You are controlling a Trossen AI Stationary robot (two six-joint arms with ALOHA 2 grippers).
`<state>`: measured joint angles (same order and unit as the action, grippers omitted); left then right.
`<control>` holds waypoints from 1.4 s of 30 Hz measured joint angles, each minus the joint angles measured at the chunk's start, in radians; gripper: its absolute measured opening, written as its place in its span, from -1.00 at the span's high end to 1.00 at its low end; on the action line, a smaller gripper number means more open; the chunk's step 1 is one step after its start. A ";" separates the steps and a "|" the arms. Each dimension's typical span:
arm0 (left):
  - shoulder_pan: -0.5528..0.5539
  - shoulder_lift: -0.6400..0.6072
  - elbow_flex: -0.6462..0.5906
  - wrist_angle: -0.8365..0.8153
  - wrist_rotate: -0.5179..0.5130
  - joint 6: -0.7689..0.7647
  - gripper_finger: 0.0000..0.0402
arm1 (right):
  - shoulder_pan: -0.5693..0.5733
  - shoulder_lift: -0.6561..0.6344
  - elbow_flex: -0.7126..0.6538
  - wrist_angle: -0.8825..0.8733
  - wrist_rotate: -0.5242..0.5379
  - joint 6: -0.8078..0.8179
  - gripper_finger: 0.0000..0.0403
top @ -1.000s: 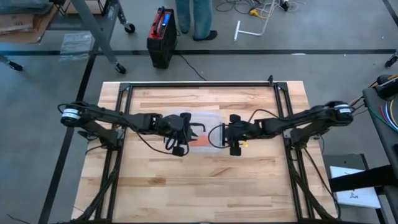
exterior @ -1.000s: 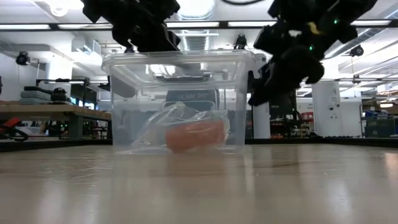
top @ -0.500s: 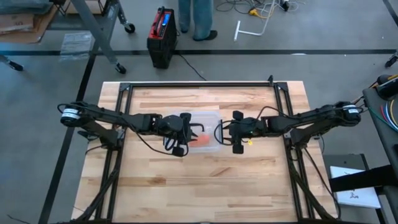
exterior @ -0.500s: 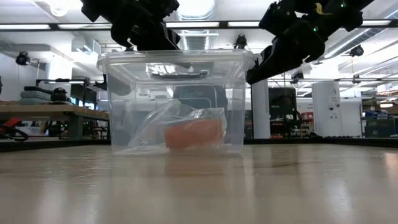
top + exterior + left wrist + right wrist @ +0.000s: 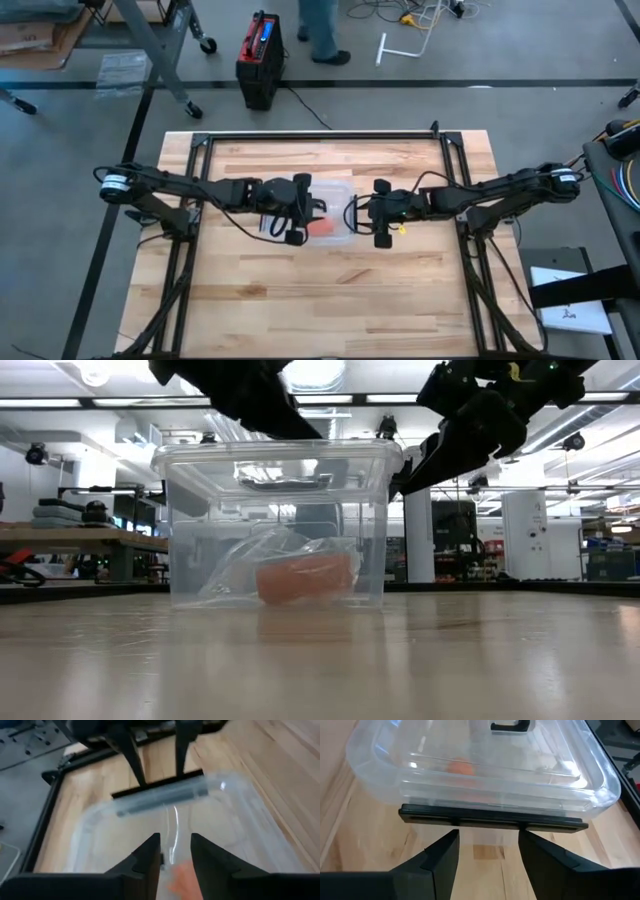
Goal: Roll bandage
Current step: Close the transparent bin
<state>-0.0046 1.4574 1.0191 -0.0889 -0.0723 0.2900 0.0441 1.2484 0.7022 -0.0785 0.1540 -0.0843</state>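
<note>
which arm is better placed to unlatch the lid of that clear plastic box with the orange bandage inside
Probably the right. The right gripper faces the dark latch bar on the clear plastic box, jaws open. The left gripper hovers above the lid, over the orange bandage.

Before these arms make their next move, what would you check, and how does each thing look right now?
1. Lid sits on the clear box: ok, still closed.
2. Bandage is inside the box: ok, an orange roll beside a crumpled clear wrapper.
3. Bandage is reachable: not ok, the lid covers it.
4. Right pincer is lined up with the dark latch bar: ok, fingers open, both tips touching it.
5. Left pincer is over the lid: ok, but whether it touches the lid, cannot tell.
6. Box stands flat on the table: ok.
</note>
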 joint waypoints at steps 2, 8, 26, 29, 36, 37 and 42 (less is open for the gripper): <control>0.016 0.006 -0.010 0.034 0.000 0.000 0.39 | 0.000 0.000 0.002 -0.008 0.003 -0.005 0.01; 0.049 0.078 -0.023 0.045 0.006 -0.010 0.32 | 0.000 0.000 0.021 -0.019 0.004 -0.006 0.01; 0.050 0.172 -0.020 0.125 0.017 -0.009 0.41 | 0.000 0.002 0.045 -0.042 -0.008 -0.006 0.01; 0.050 0.172 -0.020 0.125 0.017 -0.009 0.40 | -0.001 0.003 0.053 -0.047 -0.026 -0.009 0.01; 0.051 0.172 -0.021 0.127 0.037 -0.008 0.43 | 0.000 0.003 0.056 -0.046 -0.035 -0.008 0.01; 0.051 0.172 -0.021 0.127 0.041 -0.007 0.43 | 0.000 0.003 0.056 -0.045 -0.037 -0.009 0.01; 0.051 0.172 -0.021 0.128 0.053 -0.001 0.41 | 0.000 0.003 0.058 -0.045 -0.039 -0.010 0.01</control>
<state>0.0463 1.6291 0.9977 0.0391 -0.0193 0.2891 0.0441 1.2510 0.7598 -0.1237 0.1155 -0.0948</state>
